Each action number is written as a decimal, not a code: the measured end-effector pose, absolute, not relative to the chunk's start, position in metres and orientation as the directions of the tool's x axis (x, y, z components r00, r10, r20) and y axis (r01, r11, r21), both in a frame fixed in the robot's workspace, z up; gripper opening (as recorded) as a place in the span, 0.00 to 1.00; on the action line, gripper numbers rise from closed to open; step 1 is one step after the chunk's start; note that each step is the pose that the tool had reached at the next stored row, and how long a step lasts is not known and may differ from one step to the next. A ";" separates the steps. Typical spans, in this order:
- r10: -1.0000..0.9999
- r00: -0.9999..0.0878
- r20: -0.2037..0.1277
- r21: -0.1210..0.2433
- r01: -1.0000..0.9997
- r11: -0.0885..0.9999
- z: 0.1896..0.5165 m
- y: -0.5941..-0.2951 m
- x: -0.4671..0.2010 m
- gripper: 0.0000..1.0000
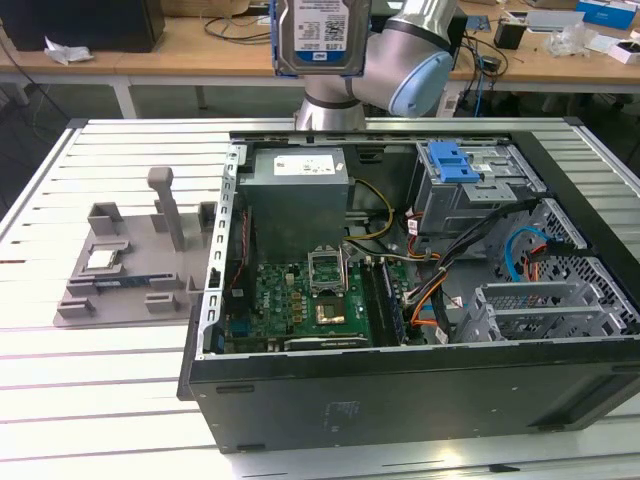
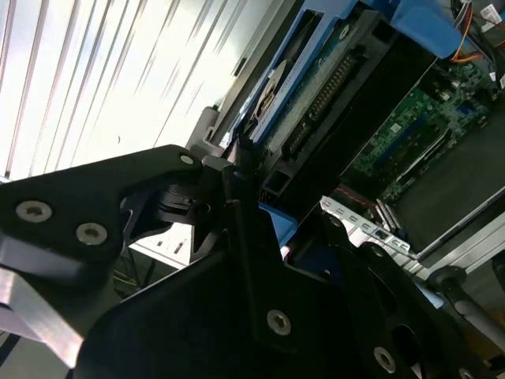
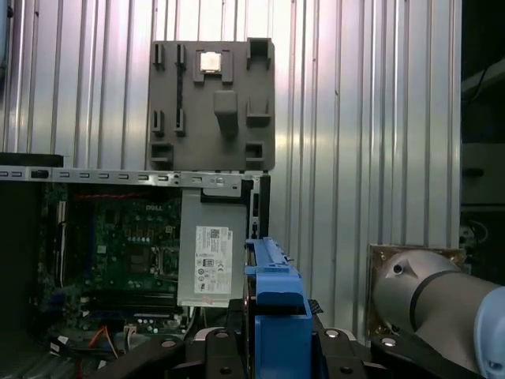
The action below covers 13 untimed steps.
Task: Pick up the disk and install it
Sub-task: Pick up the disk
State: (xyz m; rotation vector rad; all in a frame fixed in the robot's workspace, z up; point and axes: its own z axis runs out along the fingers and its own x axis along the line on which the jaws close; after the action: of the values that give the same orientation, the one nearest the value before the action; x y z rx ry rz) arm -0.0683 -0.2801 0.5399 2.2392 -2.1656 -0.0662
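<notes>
Pincer (image 3: pixel 276 325): clamped on the disk (image 1: pixel 322 32); in the first wrist view its black fingers (image 3: pixel 233 332) press the blue caddy frame from both sides.
Disk: held in the air, touching nothing but the pincer. It stands upright at the top of the exterior view with its white-and-blue label facing that camera. It hangs over the far side of the computer case (image 1: pixel 400 400), above the grey power-supply box (image 1: pixel 297 190).
Arm (image 1: pixel 405 62): rises from behind the far edge of the case, with its silver and pale-blue joint just to the exterior view's right of the disk. The wrist is raised well above the case.
Computer case: lies open on the slatted desk (image 1: pixel 100 400), with the green motherboard (image 1: pixel 300 295) exposed.
Drive cage (image 1: pixel 470 205): grey metal, inside the case toward the exterior view's right, with a blue bracket (image 1: pixel 452 160) on top. It is well apart from the disk.
Grey tray (image 1: pixel 80 302): on the desk just beside the case on the exterior view's left, carrying a small square chip (image 1: pixel 102 260).
</notes>
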 end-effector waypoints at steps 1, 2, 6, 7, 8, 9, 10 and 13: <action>-0.999 0.033 -0.012 0.048 -0.998 -0.034 0.540 -0.280 -0.065 0.37; -0.999 0.033 -0.012 0.048 -0.998 -0.034 0.540 -0.280 -0.061 0.37; -0.999 0.033 -0.012 0.048 -0.998 -0.033 0.539 -0.280 -0.043 0.37; -0.999 0.033 -0.012 0.048 -0.998 -0.034 0.539 -0.280 -0.039 0.37; -0.999 0.033 -0.012 0.049 -0.998 -0.034 0.539 -0.280 -0.036 0.37; -0.999 0.033 -0.012 0.049 -0.998 -0.033 0.539 -0.280 -0.033 0.37; -0.999 0.033 -0.012 0.049 -0.998 -0.034 0.539 -0.280 -0.030 0.37; -0.999 0.033 -0.012 0.048 -0.998 -0.034 0.538 -0.280 -0.018 0.37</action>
State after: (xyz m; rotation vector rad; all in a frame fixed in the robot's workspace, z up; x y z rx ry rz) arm -0.0181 -0.2802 0.5380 2.2384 -2.1650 -0.0655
